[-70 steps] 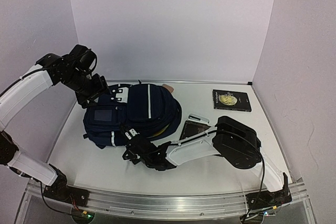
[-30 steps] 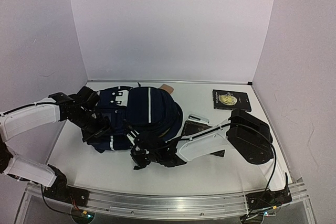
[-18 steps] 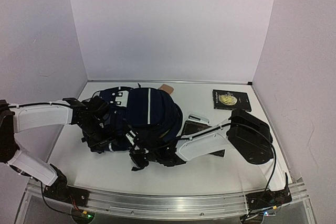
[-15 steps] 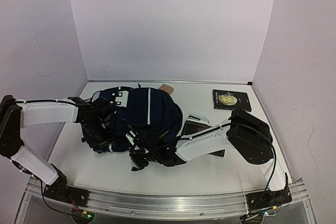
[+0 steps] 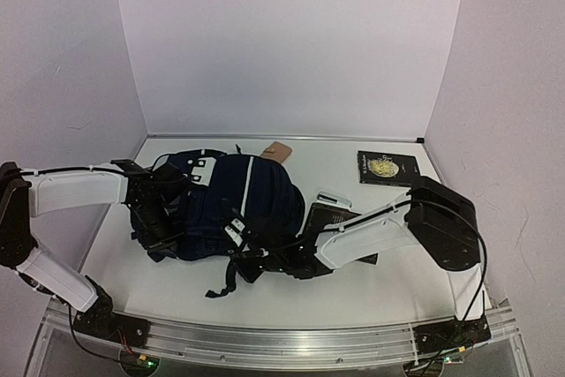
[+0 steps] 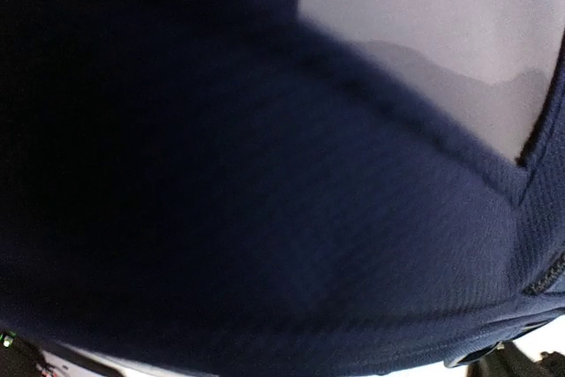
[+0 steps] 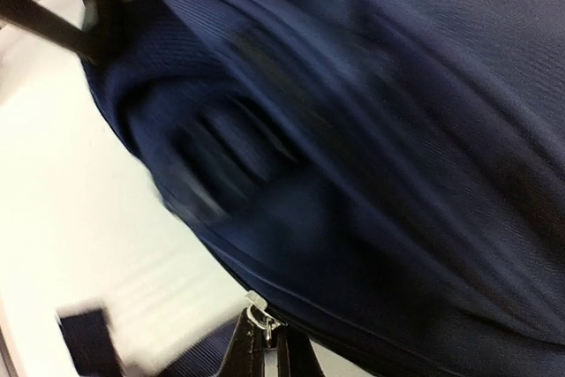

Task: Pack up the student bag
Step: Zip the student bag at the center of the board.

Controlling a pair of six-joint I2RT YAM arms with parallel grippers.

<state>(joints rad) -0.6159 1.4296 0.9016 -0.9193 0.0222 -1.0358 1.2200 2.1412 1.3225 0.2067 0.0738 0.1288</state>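
The student bag (image 5: 238,200), navy with a white stripe, lies on the table left of centre. My left gripper (image 5: 155,221) presses into its left side. In the left wrist view navy fabric (image 6: 265,218) fills the frame and hides the fingers, which look shut on that fabric. My right gripper (image 5: 258,258) is at the bag's near edge. The right wrist view shows it (image 7: 267,337) shut on the silver zipper pull (image 7: 263,315), with the bag's body (image 7: 380,165) above.
A black book with a gold emblem (image 5: 389,168) lies at the back right. A dark notebook (image 5: 328,216) and a small white item (image 5: 334,199) sit right of the bag. A tan object (image 5: 279,150) lies behind it. A black strap (image 5: 225,282) trails toward the near edge.
My left gripper came in low against the bag's left side and shut. The bag shifted and bulged, its strap now trailing forward. The right gripper shut on the zipper pull and moved slightly right.
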